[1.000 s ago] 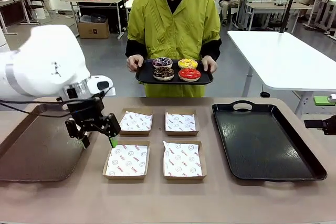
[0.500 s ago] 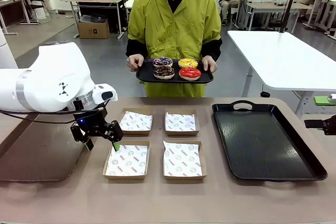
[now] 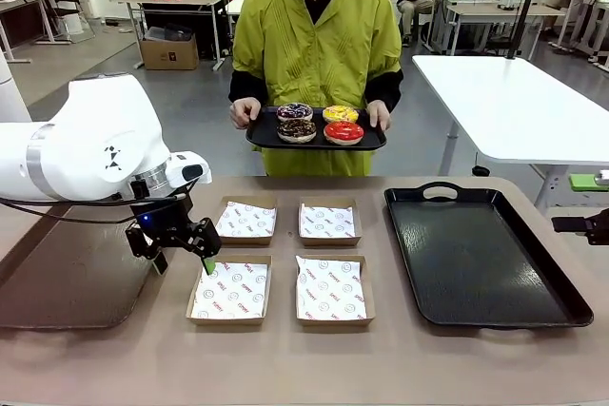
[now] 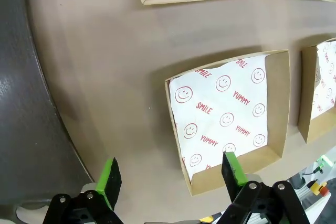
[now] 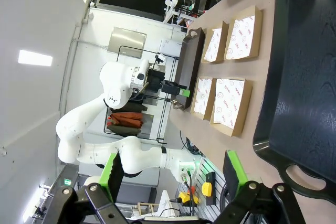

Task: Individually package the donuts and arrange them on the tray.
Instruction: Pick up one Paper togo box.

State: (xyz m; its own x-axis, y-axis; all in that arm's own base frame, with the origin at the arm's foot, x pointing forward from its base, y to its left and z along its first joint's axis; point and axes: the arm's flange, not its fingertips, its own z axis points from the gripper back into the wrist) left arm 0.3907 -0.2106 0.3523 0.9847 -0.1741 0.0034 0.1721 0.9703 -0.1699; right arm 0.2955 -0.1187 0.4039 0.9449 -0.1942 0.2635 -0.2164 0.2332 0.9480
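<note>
My left arm (image 3: 86, 149) has lowered a little and settled. My left claw (image 3: 183, 261) hangs spread and empty beside the near-left box (image 3: 228, 321) (nothing packed yet). The donuts (image 3: 319, 125) stay on the person's tray (image 3: 373, 145), unchanged. My right claw (image 5: 173, 174) gapes empty too.

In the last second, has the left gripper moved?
Yes: the left gripper has lowered slightly, beside the front-left box, jaws open.
</note>
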